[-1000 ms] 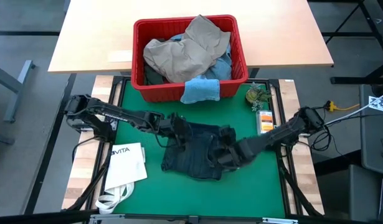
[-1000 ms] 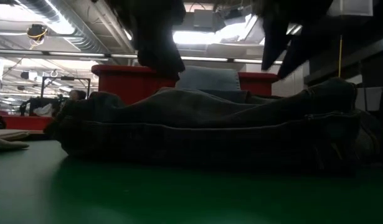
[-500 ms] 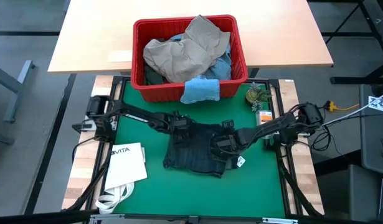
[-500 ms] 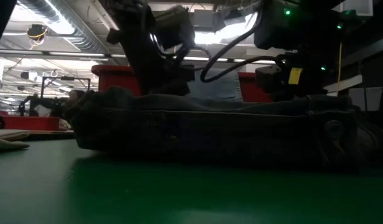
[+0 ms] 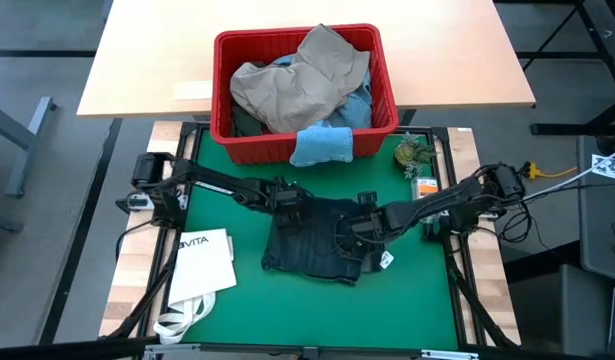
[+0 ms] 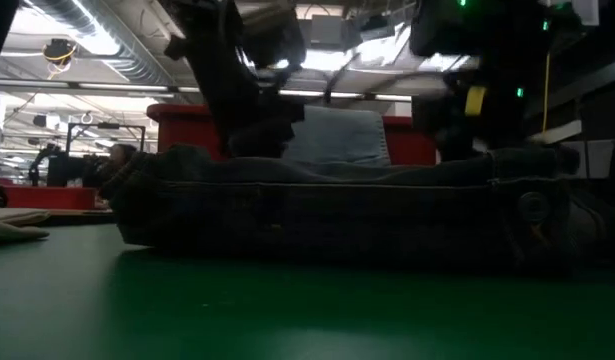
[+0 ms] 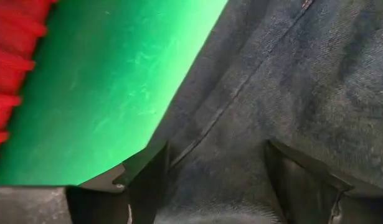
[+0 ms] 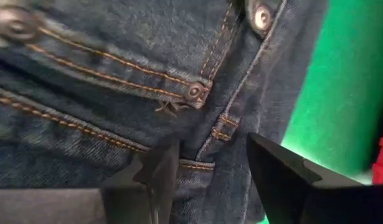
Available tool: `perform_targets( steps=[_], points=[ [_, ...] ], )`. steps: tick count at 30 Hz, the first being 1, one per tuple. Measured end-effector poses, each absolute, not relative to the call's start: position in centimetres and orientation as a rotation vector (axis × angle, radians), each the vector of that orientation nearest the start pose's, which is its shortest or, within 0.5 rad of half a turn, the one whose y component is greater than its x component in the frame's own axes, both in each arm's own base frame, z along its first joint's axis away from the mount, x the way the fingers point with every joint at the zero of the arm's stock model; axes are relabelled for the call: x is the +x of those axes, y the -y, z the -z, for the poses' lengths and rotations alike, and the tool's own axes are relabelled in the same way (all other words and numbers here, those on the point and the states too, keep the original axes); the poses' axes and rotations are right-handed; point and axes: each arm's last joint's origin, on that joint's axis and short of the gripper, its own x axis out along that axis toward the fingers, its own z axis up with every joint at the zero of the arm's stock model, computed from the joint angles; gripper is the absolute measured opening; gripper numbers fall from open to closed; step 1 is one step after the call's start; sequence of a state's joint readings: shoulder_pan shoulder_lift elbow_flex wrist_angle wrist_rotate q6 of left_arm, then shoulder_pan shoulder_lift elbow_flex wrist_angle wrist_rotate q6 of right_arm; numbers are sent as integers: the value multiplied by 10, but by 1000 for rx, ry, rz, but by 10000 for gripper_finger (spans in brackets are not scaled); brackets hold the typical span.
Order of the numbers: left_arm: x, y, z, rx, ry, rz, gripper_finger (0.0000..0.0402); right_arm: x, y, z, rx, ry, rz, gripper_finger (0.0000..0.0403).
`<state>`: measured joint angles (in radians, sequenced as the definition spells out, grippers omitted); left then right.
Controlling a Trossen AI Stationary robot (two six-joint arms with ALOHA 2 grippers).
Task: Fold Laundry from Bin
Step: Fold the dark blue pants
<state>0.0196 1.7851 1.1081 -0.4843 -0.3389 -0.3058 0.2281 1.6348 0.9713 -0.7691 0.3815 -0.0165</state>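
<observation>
Both grippers, left gripper and right gripper, sit spread wide on the dark navy jeans; press evenly, smoothing outward before folding.

Left gripper: arm extended inward, low over table centre, fingers spread. Right gripper: arm reaching inward opposite, low, fingers parted.

The bin is set at the far edge of the mat, laundry heaped in it; a small cloth is draped over its near rim; folded jeans lie mid-mat — a tote bag to their left; small items are placed at the far right.
</observation>
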Motion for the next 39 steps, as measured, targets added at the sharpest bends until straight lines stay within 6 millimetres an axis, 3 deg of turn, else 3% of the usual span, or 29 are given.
perform_targets(
  steps=[5, 14, 23, 30, 39],
  points=[
    [333, -17, -194, -91, -1027, -485, 258, 275, -53, -195, -428, -1276, 112, 191],
    [322, -17, -223, -95, -946, -502, 258, 287, -55, -209, -393, -1099, 138, 191],
    [320, -19, -212, -41, -1018, -576, 258, 300, -54, -206, -491, -1010, 269, 191],
    [324, -20, -200, -22, -1047, -597, 259, 310, -56, -187, -511, -1035, 281, 191],
    [334, -24, -170, 0, -1129, -617, 259, 317, -54, -154, -573, -1151, 294, 191]
  ],
)
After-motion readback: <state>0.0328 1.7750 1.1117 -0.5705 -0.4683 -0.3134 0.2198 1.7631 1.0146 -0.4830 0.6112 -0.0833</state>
